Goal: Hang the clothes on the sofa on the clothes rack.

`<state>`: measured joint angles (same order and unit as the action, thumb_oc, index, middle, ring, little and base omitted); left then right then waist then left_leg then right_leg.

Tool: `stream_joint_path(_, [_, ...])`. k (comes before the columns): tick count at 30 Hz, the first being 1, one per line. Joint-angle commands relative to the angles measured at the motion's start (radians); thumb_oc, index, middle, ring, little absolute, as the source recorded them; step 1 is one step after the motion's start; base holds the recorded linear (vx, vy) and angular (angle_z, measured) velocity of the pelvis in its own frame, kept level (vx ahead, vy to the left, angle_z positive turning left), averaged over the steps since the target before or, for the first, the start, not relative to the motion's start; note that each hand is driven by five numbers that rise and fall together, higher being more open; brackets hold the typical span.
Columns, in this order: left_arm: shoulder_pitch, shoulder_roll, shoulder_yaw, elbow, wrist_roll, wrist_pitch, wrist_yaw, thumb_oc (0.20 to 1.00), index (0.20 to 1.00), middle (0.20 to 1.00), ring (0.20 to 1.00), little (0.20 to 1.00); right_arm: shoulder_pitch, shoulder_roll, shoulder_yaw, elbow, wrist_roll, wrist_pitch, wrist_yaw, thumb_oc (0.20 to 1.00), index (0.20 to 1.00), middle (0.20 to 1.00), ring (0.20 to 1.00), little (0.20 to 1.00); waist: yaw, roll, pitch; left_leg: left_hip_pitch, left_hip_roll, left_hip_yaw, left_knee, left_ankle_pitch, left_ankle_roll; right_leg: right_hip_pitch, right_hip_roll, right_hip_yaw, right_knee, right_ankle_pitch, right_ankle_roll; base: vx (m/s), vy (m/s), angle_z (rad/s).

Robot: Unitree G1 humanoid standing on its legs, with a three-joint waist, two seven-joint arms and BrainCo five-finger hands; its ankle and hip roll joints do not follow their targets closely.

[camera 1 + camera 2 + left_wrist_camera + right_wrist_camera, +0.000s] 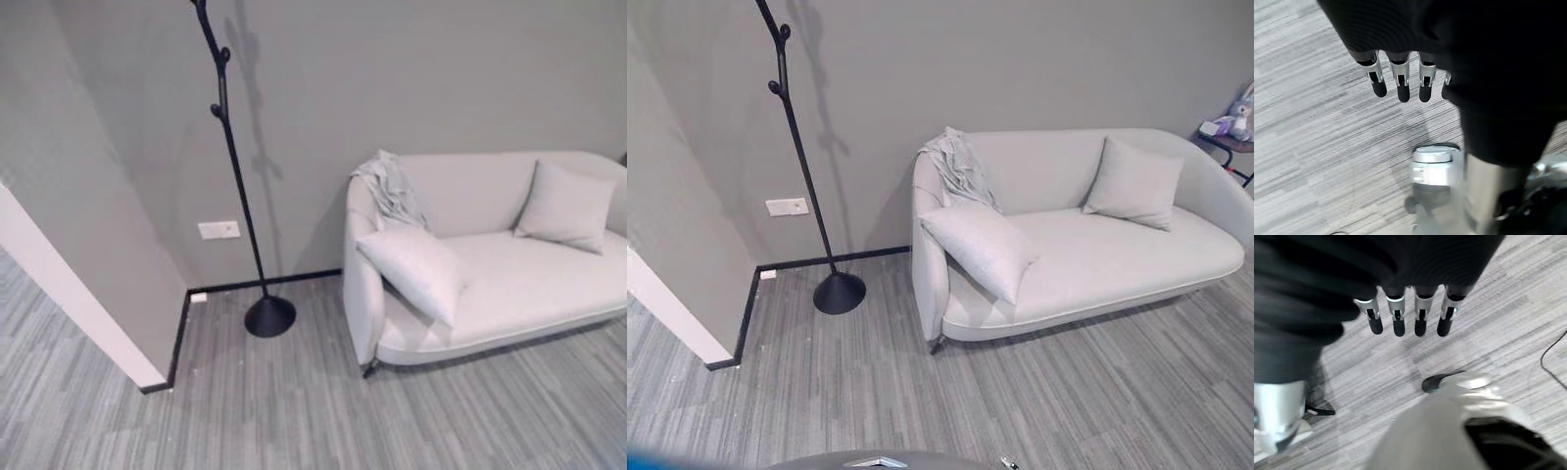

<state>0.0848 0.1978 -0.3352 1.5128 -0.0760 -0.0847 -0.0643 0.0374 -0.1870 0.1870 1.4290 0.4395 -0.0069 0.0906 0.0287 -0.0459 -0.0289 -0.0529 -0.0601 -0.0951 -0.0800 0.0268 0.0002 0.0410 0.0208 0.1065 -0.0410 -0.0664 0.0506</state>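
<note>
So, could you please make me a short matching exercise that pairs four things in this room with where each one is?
Things:
1. garment
2. rack
3. toy
4. square cushion

Places:
A. on the floor, in the corner by the wall
B. on a side table past the sofa's far end
C. draped over the sofa's arm nearest the rack
D. propped against the sofa's back

Pairs: 1-C, 2-A, 3-B, 4-D

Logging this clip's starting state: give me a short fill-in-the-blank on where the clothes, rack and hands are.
1. The grey garment is draped over the sofa's ____ armrest.
2. The black clothes rack carries ____ clothes.
3. The left hand and right hand hang over the ____, fingers straight.

Missing words: left; no; floor
</note>
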Motion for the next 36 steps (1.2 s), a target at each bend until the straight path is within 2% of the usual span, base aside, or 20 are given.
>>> stream_joint_path(1, [-0.090, -0.054, -0.018, 0.015, 0.077, -0.029, -0.015, 1.000, 1.000, 1.000, 1.000, 1.000, -0.055, -0.039, -0.007, 0.010, -0.002, -0.013, -0.008, 1.000, 1.000, 1.000, 1.000, 1.000, 0.001, 0.027, 0.047, 0.122, -0.018, -0.089, 0.006, -0.060, 0.023, -0.079, 0.020, -0.026, -0.026, 0.135, 0.048, 0.14, -0.033, 0.16])
stream_joint_path(4, [-0.091, -0.052, -0.012, 0.015, 0.070, -0.026, -0.015, 1.000, 1.000, 1.000, 1.000, 1.000, -0.055, -0.037, -0.010, 0.013, -0.002, -0.012, -0.008, 1.000, 1.000, 1.000, 1.000, 1.000, 0.000, 0.028, 0.042, 0.135, -0.004, -0.094, 0.000, -0.067, 0.016, -0.075, 0.017, -0.036, -0.016, 0.126, 0.041, 0.23, -0.072, 0.01])
stream_joint_path(5, [-0.097, -0.044, -0.002, 0.013, 0.060, -0.024, -0.008, 1.000, 1.000, 1.000, 1.000, 1.000, -0.064, -0.039, -0.008, 0.002, -0.002, -0.017, -0.008, 1.000, 1.000, 1.000, 1.000, 1.000, -0.001, 0.029, 0.031, 0.159, 0.040, -0.112, 0.000, -0.086, -0.013, -0.073, 0.013, -0.063, 0.038, 0.089, 0.031, 0.26, -0.092, 0.09])
stream_joint_path(7, [-0.101, -0.042, -0.002, 0.012, 0.059, -0.026, -0.005, 1.000, 1.000, 1.000, 1.000, 1.000, -0.069, -0.040, -0.004, -0.003, -0.004, -0.019, -0.008, 1.000, 1.000, 1.000, 1.000, 1.000, -0.004, 0.027, 0.031, 0.162, 0.055, -0.117, 0.015, -0.094, -0.028, -0.069, 0.013, -0.065, 0.053, 0.076, 0.028, 0.26, -0.090, 0.16])
stream_joint_path(9, [-0.112, -0.036, -0.009, 0.008, 0.058, -0.031, 0.002, 1.000, 1.000, 1.000, 1.000, 1.000, -0.085, -0.047, 0.007, -0.014, -0.010, -0.026, -0.013, 1.000, 1.000, 1.000, 1.000, 1.000, -0.005, 0.021, 0.039, 0.128, 0.073, -0.109, 0.100, -0.090, -0.052, -0.061, 0.006, -0.065, 0.071, 0.058, 0.023, 0.20, -0.057, 0.23])
stream_joint_path(10, [-0.129, -0.030, -0.006, -0.006, 0.038, -0.034, 0.012, 1.000, 1.000, 1.000, 1.000, 1.000, -0.100, -0.055, 0.020, -0.030, -0.013, -0.031, -0.018, 1.000, 1.000, 1.000, 1.000, 1.000, 0.004, 0.007, 0.057, 0.065, 0.075, -0.116, 0.213, -0.062, -0.050, -0.054, -0.004, -0.057, 0.074, 0.053, 0.018, 0.16, -0.052, 0.15])
stream_joint_path(12, [-0.142, -0.022, 0.001, -0.021, 0.009, -0.042, 0.025, 1.000, 1.000, 1.000, 1.000, 1.000, -0.117, -0.064, 0.036, -0.038, -0.022, -0.037, -0.029, 1.000, 1.000, 1.000, 1.000, 1.000, 0.021, -0.007, 0.062, 0.031, 0.082, -0.108, 0.266, -0.039, -0.037, -0.043, -0.016, -0.058, 0.062, 0.058, 0.014, 0.12, -0.048, -0.03])
stream_joint_path(16, [-0.143, -0.017, 0.050, -0.038, -0.097, -0.047, 0.029, 1.000, 1.000, 1.000, 1.000, 1.000, -0.116, -0.078, 0.030, -0.043, -0.022, -0.042, -0.035, 1.000, 1.000, 1.000, 1.000, 1.000, 0.042, -0.006, 0.044, 0.005, 0.090, -0.111, 0.213, -0.035, -0.033, -0.008, -0.025, -0.065, 0.022, 0.050, 0.020, 0.18, -0.013, -0.05])
stream_joint_path(18, [-0.139, -0.014, 0.075, -0.034, -0.122, -0.053, 0.034, 1.000, 1.000, 1.000, 1.000, 1.000, -0.101, -0.080, 0.028, -0.052, -0.029, -0.047, -0.033, 1.000, 1.000, 1.000, 1.000, 1.000, 0.055, 0.006, 0.030, -0.005, 0.073, -0.130, 0.108, -0.010, -0.043, 0.020, -0.016, -0.068, -0.013, 0.044, 0.021, 0.25, 0.032, 0.31])
stream_joint_path(19, [-0.137, -0.014, 0.086, -0.027, -0.123, -0.051, 0.033, 1.000, 1.000, 1.000, 1.000, 1.000, -0.089, -0.078, 0.032, -0.056, -0.047, -0.049, -0.035, 1.000, 1.000, 1.000, 1.000, 1.000, 0.069, 0.021, 0.028, -0.024, 0.042, -0.140, 0.018, 0.043, -0.046, 0.047, -0.002, -0.074, -0.025, 0.035, 0.021, 0.27, 0.050, 0.46])
stream_joint_path(20, [-0.136, -0.014, 0.092, -0.026, -0.122, -0.051, 0.034, 1.000, 1.000, 1.000, 1.000, 1.000, -0.082, -0.075, 0.037, -0.055, -0.061, -0.049, -0.037, 1.000, 1.000, 1.000, 1.000, 1.000, 0.077, 0.028, 0.028, -0.038, 0.023, -0.137, -0.007, 0.069, -0.047, 0.063, 0.005, -0.077, -0.030, 0.029, 0.021, 0.19, 0.037, 0.44])
stream_joint_path(21, [-0.136, -0.014, 0.092, -0.026, -0.122, -0.051, 0.034, 1.000, 1.000, 1.000, 1.000, 1.000, -0.082, -0.075, 0.038, -0.055, -0.061, -0.049, -0.037, 1.000, 1.000, 1.000, 1.000, 1.000, 0.077, 0.027, 0.029, -0.036, 0.021, -0.137, -0.007, 0.068, -0.046, 0.065, 0.004, -0.077, -0.031, 0.028, 0.022, 0.14, 0.034, 0.26])
stream_joint_path(23, [-0.136, -0.016, 0.101, -0.029, -0.121, -0.052, 0.032, 1.000, 1.000, 1.000, 1.000, 1.000, -0.069, -0.066, 0.050, -0.054, -0.095, -0.047, -0.037, 1.000, 1.000, 1.000, 1.000, 1.000, 0.095, 0.031, 0.028, -0.115, -0.020, -0.111, -0.007, 0.079, -0.053, 0.102, 0.011, -0.061, -0.040, 0.005, 0.018, 0.19, 0.058, 0.12])
stream_joint_path(25, [-0.138, -0.017, 0.106, -0.030, -0.118, -0.054, 0.031, 1.000, 1.000, 1.000, 1.000, 1.000, -0.056, -0.061, 0.057, -0.046, -0.128, -0.043, -0.038, 1.000, 1.000, 1.000, 1.000, 1.000, 0.110, 0.033, 0.033, -0.176, -0.028, -0.088, -0.007, 0.085, -0.062, 0.140, 0.012, -0.033, -0.043, -0.016, 0.012, 0.28, 0.106, -0.23])
stream_joint_path(27, [-0.135, -0.015, 0.121, -0.034, -0.128, -0.058, 0.030, 1.000, 1.000, 1.000, 1.000, 1.000, -0.041, -0.061, 0.054, -0.032, -0.157, -0.034, -0.033, 1.000, 1.000, 1.000, 1.000, 1.000, 0.127, 0.031, 0.037, -0.257, 0.015, -0.050, -0.007, 0.104, -0.080, 0.188, 0.002, 0.026, -0.046, -0.037, 0.014, 0.30, 0.162, -0.33])
stream_joint_path(28, [-0.135, -0.015, 0.121, -0.034, -0.128, -0.058, 0.030, 1.000, 1.000, 1.000, 1.000, 1.000, -0.041, -0.061, 0.054, -0.032, -0.157, -0.034, -0.033, 1.000, 1.000, 1.000, 1.000, 1.000, 0.129, 0.029, 0.038, -0.255, 0.014, -0.047, -0.007, 0.103, -0.080, 0.189, 0.000, 0.028, -0.046, -0.038, 0.014, 0.17, 0.125, -0.63])
stream_joint_path(32, [-0.125, -0.009, 0.143, -0.034, -0.127, -0.059, 0.029, 1.000, 1.000, 1.000, 1.000, 1.000, -0.019, -0.070, 0.034, -0.010, -0.171, -0.027, -0.031, 1.000, 1.000, 1.000, 1.000, 1.000, 0.140, 0.026, 0.028, -0.284, 0.103, 0.027, -0.007, 0.141, -0.092, 0.249, -0.031, 0.103, -0.046, -0.062, 0.029, 0.27, 0.220, -1.20])
stream_joint_path(33, [-0.122, -0.007, 0.145, -0.029, -0.115, -0.057, 0.024, 1.000, 1.000, 1.000, 1.000, 1.000, -0.015, -0.070, 0.030, -0.006, -0.182, -0.026, -0.031, 1.000, 1.000, 1.000, 1.000, 1.000, 0.139, 0.019, 0.018, -0.260, 0.111, 0.041, -0.007, 0.125, -0.087, 0.264, -0.049, 0.115, -0.046, -0.062, 0.038, 0.30, 0.309, -1.04])
stream_joint_path(34, [-0.123, -0.008, 0.142, -0.024, -0.102, -0.058, 0.026, 1.000, 1.000, 1.000, 1.000, 1.000, -0.011, -0.069, 0.028, -0.004, -0.190, -0.028, -0.027, 1.000, 1.000, 1.000, 1.000, 1.000, 0.136, 0.027, 0.007, -0.249, 0.125, 0.052, -0.007, 0.142, -0.085, 0.265, -0.053, 0.118, -0.045, -0.065, 0.043, 0.29, 0.350, -0.76])
stream_joint_path(36, [-0.128, -0.001, 0.131, -0.014, -0.078, -0.052, 0.020, 1.000, 1.000, 1.000, 1.000, 1.000, -0.007, -0.060, 0.024, 0.005, -0.193, -0.024, -0.027, 1.000, 1.000, 1.000, 1.000, 1.000, 0.117, 0.020, -0.016, -0.209, 0.120, 0.089, -0.007, 0.154, -0.085, 0.255, -0.085, 0.104, -0.046, -0.051, 0.067, 0.29, 0.416, -0.70])
